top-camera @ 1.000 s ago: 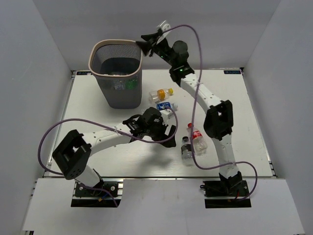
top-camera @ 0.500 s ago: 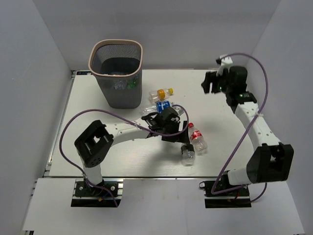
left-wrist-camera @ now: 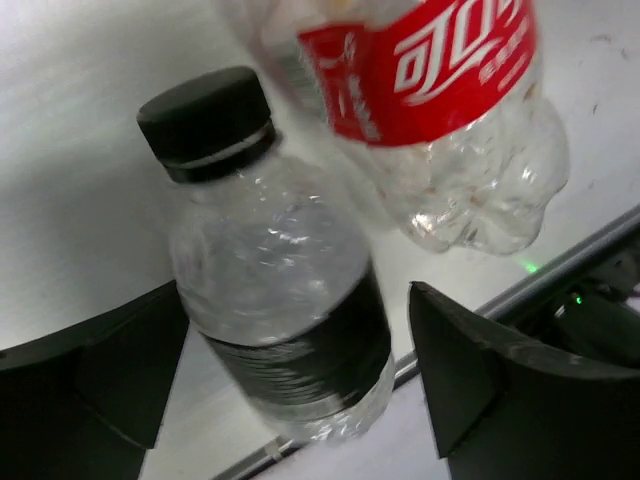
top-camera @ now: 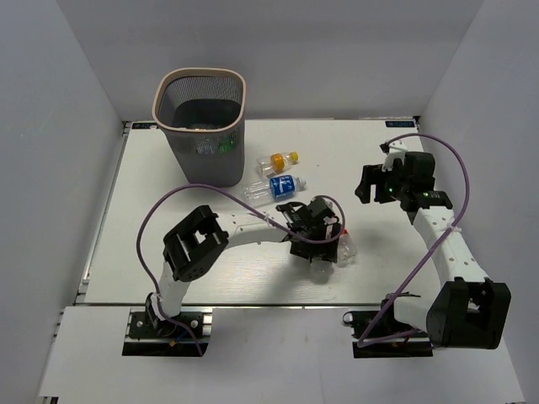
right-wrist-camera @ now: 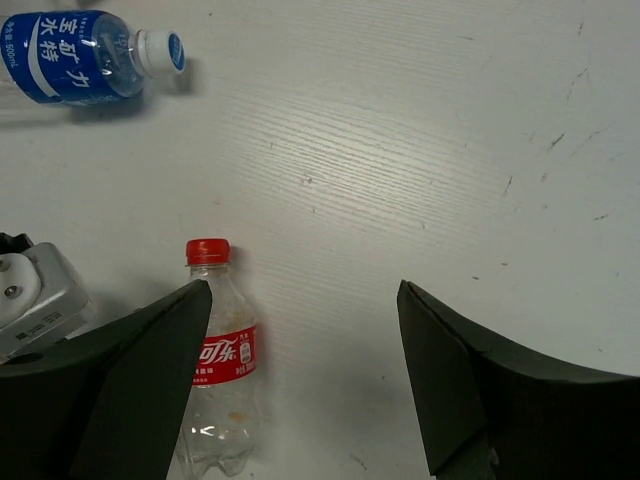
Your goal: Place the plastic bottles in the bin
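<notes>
Progress check: we can see some bottles (top-camera: 221, 145) through the mesh of the bin (top-camera: 202, 73), and four more are lying out. Our left gripper (left-wrist-camera: 298, 300) is spread wide with the black-capped bottle (left-wrist-camera: 270, 270) right between its fingers, not clamped as far as we can tell. The red-label bottle (left-wrist-camera: 430, 90) is just past the tips. Our right gripper (right-wrist-camera: 305, 290) is wide open and holding nothing, with the blue-label bottle (right-wrist-camera: 70, 55) well beyond its fingers.

left arm (top-camera: 253, 232) stretched low rightward, left jaws wide apart; right arm (top-camera: 446, 240) extended forward, right jaws apart, facing down.
</notes>
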Tool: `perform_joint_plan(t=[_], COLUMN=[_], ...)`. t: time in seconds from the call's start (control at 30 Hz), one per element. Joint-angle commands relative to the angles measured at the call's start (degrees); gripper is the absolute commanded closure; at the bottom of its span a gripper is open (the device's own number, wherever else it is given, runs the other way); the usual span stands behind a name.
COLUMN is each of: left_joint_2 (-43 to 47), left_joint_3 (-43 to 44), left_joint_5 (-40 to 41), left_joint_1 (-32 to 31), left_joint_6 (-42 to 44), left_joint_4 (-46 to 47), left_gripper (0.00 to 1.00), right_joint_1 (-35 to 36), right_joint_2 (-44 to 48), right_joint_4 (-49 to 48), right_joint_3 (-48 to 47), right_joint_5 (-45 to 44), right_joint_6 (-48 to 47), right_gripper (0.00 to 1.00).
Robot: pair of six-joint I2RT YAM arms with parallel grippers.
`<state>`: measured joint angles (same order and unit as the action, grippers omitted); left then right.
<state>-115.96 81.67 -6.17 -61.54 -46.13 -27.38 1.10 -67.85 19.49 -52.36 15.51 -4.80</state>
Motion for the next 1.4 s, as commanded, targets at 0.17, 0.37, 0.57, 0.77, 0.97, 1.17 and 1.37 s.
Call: perform_joint_plan(t=[0.17, 0.37, 0.57, 0.77, 0.97, 1.17, 1.37], left_joint_2=[3.6, 15.1, 22.4, 16.3, 3.5, 6.1, 7.4], left_joint_3=[-1.3, -3.1, 6.4, 24.8, 57.3, 50.3, 46.4], left_joint_5=[8.4, 18.0, 29.3, 28.5, 25.0, 25.4, 28.3], left_joint_1=[-1.7, 0.4, 9.4, 20.2, 28.7, 36.4, 41.8], left_joint_6=[1.4, 7.2, 20.4, 27.2, 30.0, 25.0, 24.2], left_joint_4=[-6.4, -11.8, -15.2, -14.6, -17.4, -11.0, -12.3], left_gripper=[0.37, 0.74, 0.82, 0.81, 0.77, 0.74, 0.17], right_joint_1=[-2.5, -1.9, -1.2, 3.6, 5.3, 6.3, 8.4], right_joint_2=[-2.2, -6.7, -12.3, -9.8, -10.2, -9.6, -10.8], right_joint_4=[5.6, 13.2, 21.5, 19.3, 17.5, 17.0, 16.7], right_joint_3=[-2.5, -5.1, -7.6, -4.7, -1.7, -0.1, -0.6], right_joint_5=[11.5, 23.3, 27.6, 20.6, 17.8, 17.0, 15.7], right_joint_6=[-2.5, -8.6, -12.3, -11.2, -10.3, -10.1, -9.9], right_gripper=[0.29, 0.26, 0.10, 0.10, 0.10, 0.10, 0.10])
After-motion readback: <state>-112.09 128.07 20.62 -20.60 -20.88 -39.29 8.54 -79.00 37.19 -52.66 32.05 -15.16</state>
